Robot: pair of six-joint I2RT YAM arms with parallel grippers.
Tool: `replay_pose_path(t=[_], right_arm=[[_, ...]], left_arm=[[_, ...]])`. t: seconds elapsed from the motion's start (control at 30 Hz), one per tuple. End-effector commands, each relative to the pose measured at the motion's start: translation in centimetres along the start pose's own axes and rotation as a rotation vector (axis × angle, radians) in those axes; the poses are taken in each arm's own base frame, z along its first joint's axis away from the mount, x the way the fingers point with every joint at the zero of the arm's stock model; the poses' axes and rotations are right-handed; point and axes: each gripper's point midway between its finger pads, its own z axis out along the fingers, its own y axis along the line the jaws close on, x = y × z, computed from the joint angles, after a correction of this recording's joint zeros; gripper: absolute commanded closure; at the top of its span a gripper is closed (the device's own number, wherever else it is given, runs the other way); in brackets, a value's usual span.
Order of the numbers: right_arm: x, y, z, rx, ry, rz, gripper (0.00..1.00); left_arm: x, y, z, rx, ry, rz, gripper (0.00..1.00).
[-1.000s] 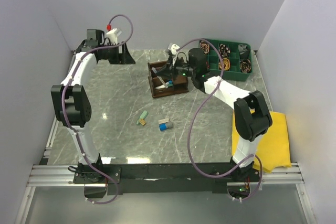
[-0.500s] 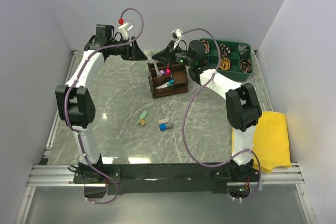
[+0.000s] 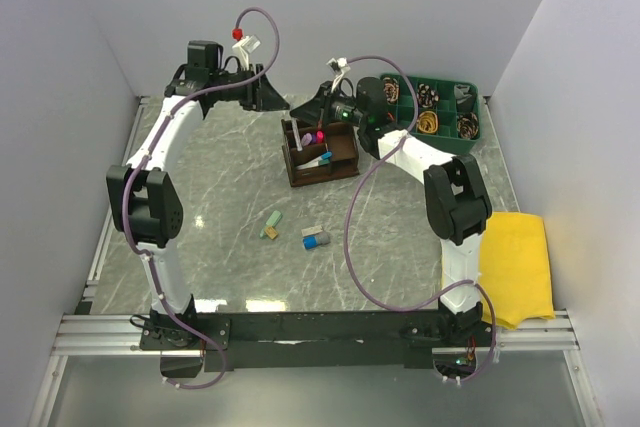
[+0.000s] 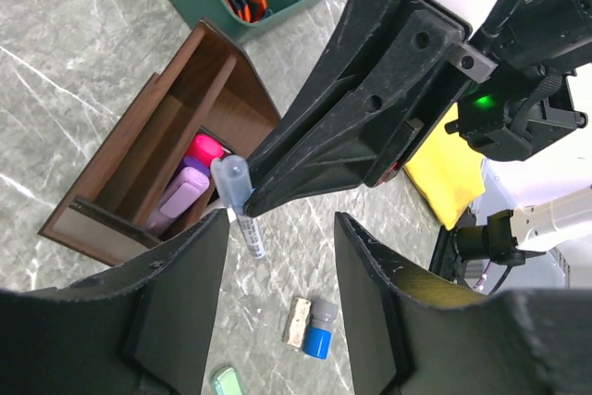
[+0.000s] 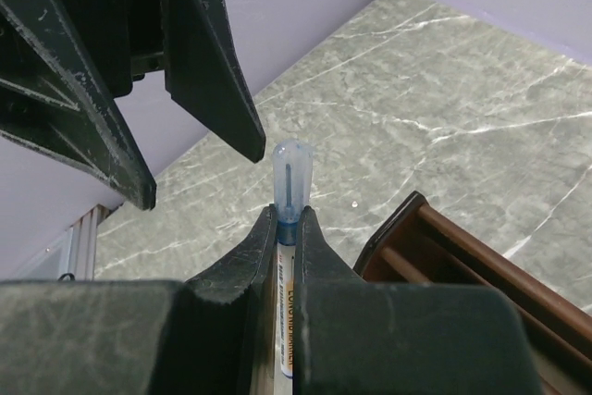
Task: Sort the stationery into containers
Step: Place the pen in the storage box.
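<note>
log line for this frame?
right gripper: shut on pen, raised near organiser | left gripper: open, near pen | organiser: highlighters inside | table: erasers loose

The right claw (image 3: 322, 105) has moved over the brown wooden organiser (image 3: 322, 175) and now hangs above its far-left corner. It is clamped on a clear-capped pen (image 5: 289, 173), and its arm has folded back toward the far side. The left claw (image 3: 270, 97) has swung right, close to that pen, with its fingers narrower than before. The organiser's pink marker (image 4: 205, 149) and purple marker (image 4: 180, 193) are now uncovered.
</note>
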Motion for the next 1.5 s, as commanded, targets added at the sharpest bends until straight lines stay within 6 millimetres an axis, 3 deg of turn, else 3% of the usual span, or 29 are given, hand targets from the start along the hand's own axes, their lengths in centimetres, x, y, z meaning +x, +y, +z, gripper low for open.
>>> replay_pose_path(t=[0.0,0.43,0.87,1.07,1.27,1.33,1.37,1.47], right_arm=[[-2.4,1.6,0.1,-0.044,-0.038,-0.022,1.00],[-2.7,2.8,0.0,-0.094,-0.033,0.022,1.00],[-3.8,3.3,-0.4,-0.109,-0.051,0.029,1.00],[-3.8,3.5,-0.5,-0.115,-0.048,0.035,1.00],[-3.6,3.3,-0.6,-0.105,-0.042,0.034,1.00],[-3.2,3.3,-0.6,-0.109,-0.034,0.035,0.94],[-2.9,3.4,-0.6,-0.121,-0.022,0.029,0.80],[-2.2,3.4,-1.3,-0.138,0.016,0.023,0.60]], left_arm=[[-2.4,-2.8,-0.2,0.046,-0.046,0.091,0.45],[-2.2,-0.9,1.4,0.003,-0.031,0.116,0.43],[-1.4,0.5,1.9,-0.060,-0.001,0.144,0.44],[-1.1,0.7,2.7,-0.045,0.005,0.134,0.52],[-1.0,0.1,2.8,-0.002,0.010,0.133,0.83],[-1.0,-0.2,2.8,0.010,0.010,0.136,0.94],[-1.0,-0.3,2.8,0.013,0.010,0.140,0.97],[-1.3,-0.4,2.5,0.005,0.011,0.173,0.99]])
